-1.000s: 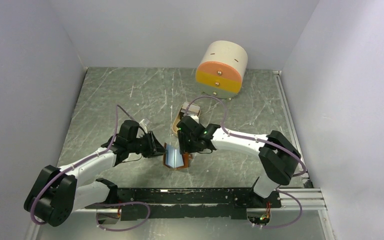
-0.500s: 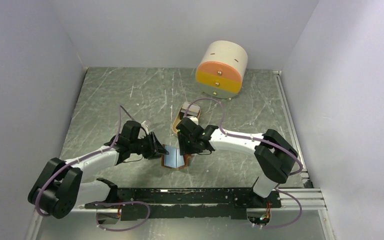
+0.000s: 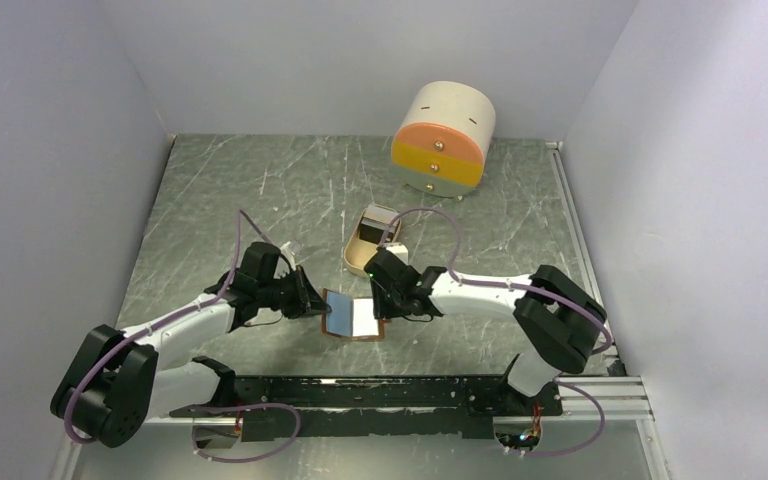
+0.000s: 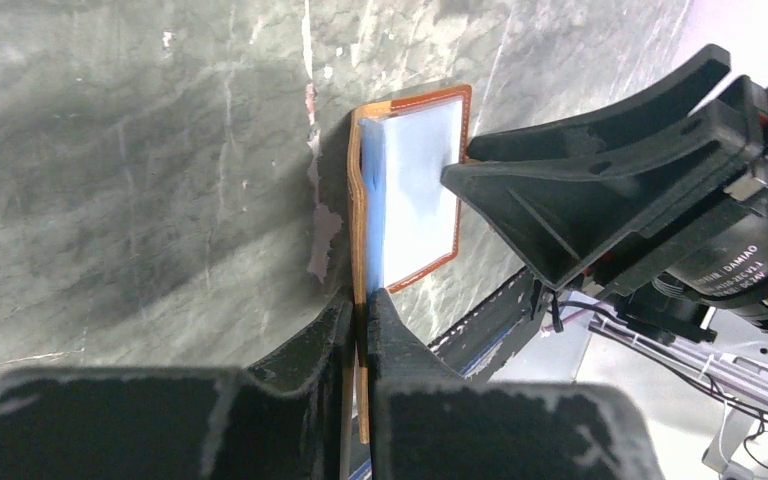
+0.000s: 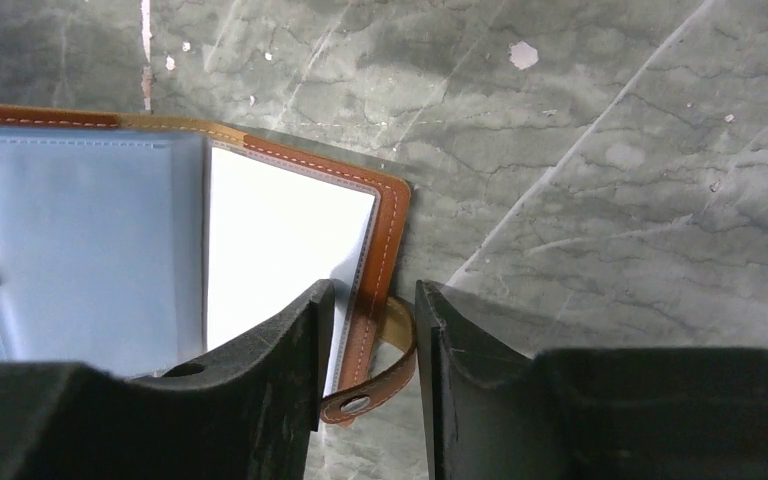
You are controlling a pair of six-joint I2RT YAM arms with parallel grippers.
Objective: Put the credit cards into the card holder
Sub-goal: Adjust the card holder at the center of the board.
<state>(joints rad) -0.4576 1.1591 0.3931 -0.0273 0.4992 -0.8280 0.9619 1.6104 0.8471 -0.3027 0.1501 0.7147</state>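
Note:
The tan leather card holder (image 3: 353, 317) lies spread open on the table, its clear pockets facing up. My left gripper (image 3: 313, 303) is shut on its left flap, and the left wrist view shows the thin leather edge (image 4: 360, 215) pinched between the jaws (image 4: 361, 302). My right gripper (image 3: 387, 301) straddles the holder's right edge (image 5: 390, 225). Its jaws (image 5: 370, 300) are apart, with the snap tab (image 5: 380, 388) between them. Greyish credit cards (image 3: 375, 226) sit in a small beige tray behind the holder.
The beige tray (image 3: 352, 252) sits just behind both grippers. A round cream-and-orange drawer box (image 3: 442, 140) stands at the back. A black rail (image 3: 360, 393) runs along the near edge, and walls close in the left, right and back sides.
The holder has gone from partly folded to more widely open. My left gripper closed on its left flap. My right gripper dropped to the right edge and its jaws narrowed.

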